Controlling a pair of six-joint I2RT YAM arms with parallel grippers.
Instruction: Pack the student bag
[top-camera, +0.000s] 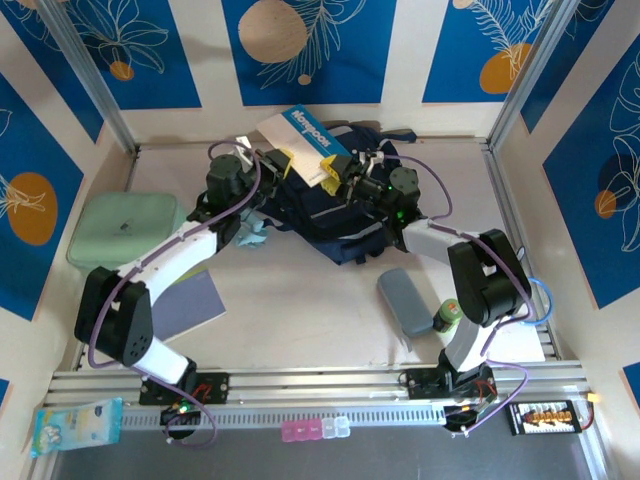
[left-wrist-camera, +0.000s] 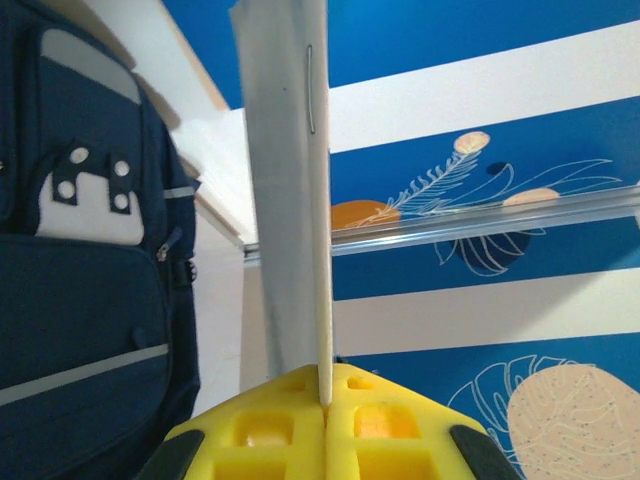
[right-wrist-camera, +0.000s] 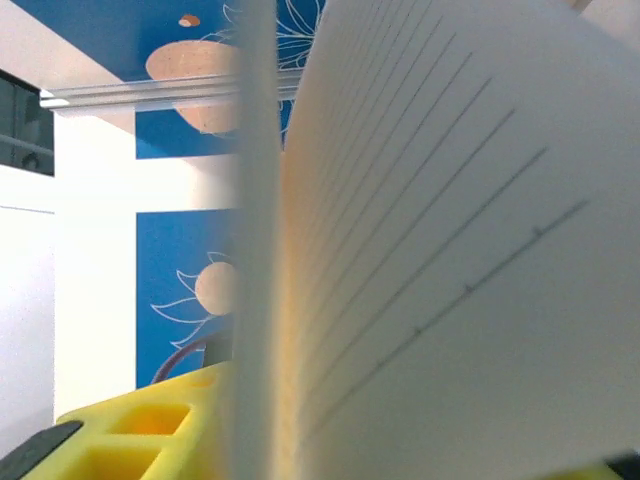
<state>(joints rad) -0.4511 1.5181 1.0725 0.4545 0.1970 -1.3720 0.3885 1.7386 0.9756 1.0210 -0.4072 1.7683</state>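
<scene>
Top external view, starting at the left: left gripper (top-camera: 281, 160) pressed together on the near-left edge of the notebook (top-camera: 300, 133), book held tilted up over the student bag (top-camera: 345, 228). From the left wrist, same book seen edge-on between the yellow pads (left-wrist-camera: 260, 430), clamped with no gap. Bag's front pocket just left of those jaws, close beside.

Farther right, right gripper (top-camera: 331, 176) set at the notebook's other lower edge, bag lying beneath. From the right wrist, lined pages fanned between a yellow pad (right-wrist-camera: 130, 430) on the left and a sliver of yellow at the right corner. Jaws straddling the book, but impossible to tell whether biting or merely around it.

Step in hand, by the look of it: getting the notebook into the bag two-handed, book not yet inside. Next: firm right-side hold needed, then locating the bag's opening, not made out here, below the jaws. After that, tipping the book's lower edge in and sliding it down without snagging fabric or creasing loose pages.
</scene>
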